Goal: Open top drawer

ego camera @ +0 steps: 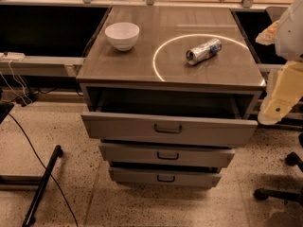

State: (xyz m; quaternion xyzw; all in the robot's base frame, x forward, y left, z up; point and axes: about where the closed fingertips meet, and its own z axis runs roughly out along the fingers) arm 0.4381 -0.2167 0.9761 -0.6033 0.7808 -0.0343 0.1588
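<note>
Grey, flat-fronted top drawer (pixel 169 129) juts out above 2 narrower drawers (pixel 166 156); the cream, blocky gripper (pixel 280 100) hangs beside the cabinet (pixel 142 65), its spread impossible to tell.

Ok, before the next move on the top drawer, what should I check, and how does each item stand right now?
1. Top drawer out of the cabinet: ok, partly out, dark gap behind its front.
2. Handle unobstructed: ok.
3. Gripper at the handle: not ok, it is beside the cabinet's right side, off the drawer.
4. Can stable: cannot tell, it lies on its side.
5. Bowl upright, away from the front edge: ok.
</note>
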